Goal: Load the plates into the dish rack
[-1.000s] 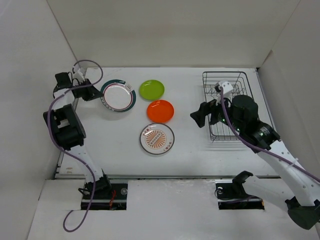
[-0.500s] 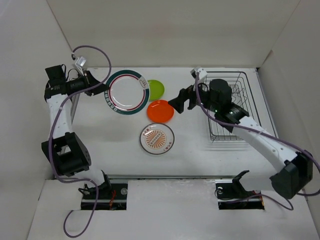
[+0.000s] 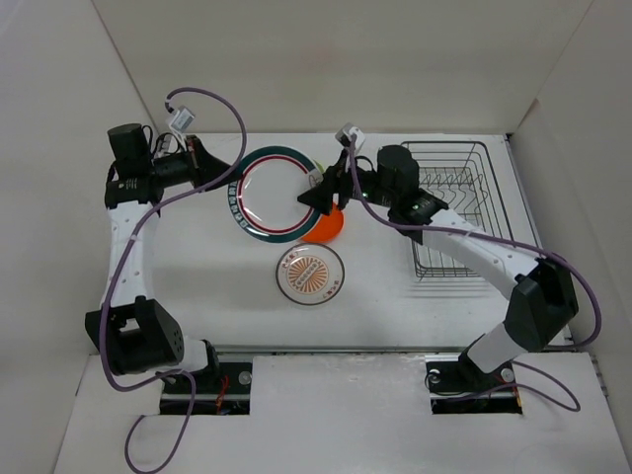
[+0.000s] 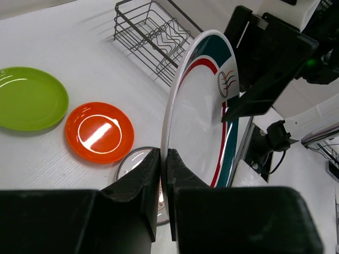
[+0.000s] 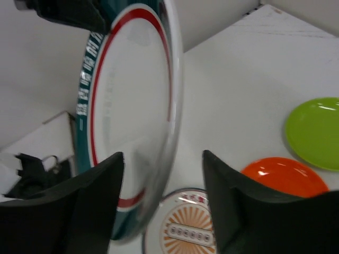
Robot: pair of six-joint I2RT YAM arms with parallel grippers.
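Seen from the top camera, a white surface [image 3: 217, 286] walled in white is shown with two robot arms reaching in from 6 o'clock. The teal-rimmed plate [image 3: 276, 194] is held clear of the surface, face up, toward 12 o'clock of the working area. Its rim at 9 o'clock is pinched by the left gripper [image 3: 212, 168], whose jaws are closed tight on it. The right gripper [image 3: 321, 193] is placed at the plate's 3 o'clock edge with its jaws parted, one on each side of the rim and not yet clamped; nothing is held by it.

The orange plate [image 3: 328, 227] lies flat at 5 o'clock of the raised plate, and the orange-patterned plate [image 3: 310, 275] at 6 o'clock. The lime green plate [image 4: 30, 98] is seen in the left wrist view, flat beside the orange one. The dish rack [image 4: 151, 34] stands at 3 o'clock of the surface, and no plates are seen in it.

A handover from left to right appears to be in hand. For it to go well, the rim should be seated deep between the right gripper's pads before they are closed. The left grip should be released only once the right is firm. The plate should be turned upright so that it can be lowered edge-first between two prongs.
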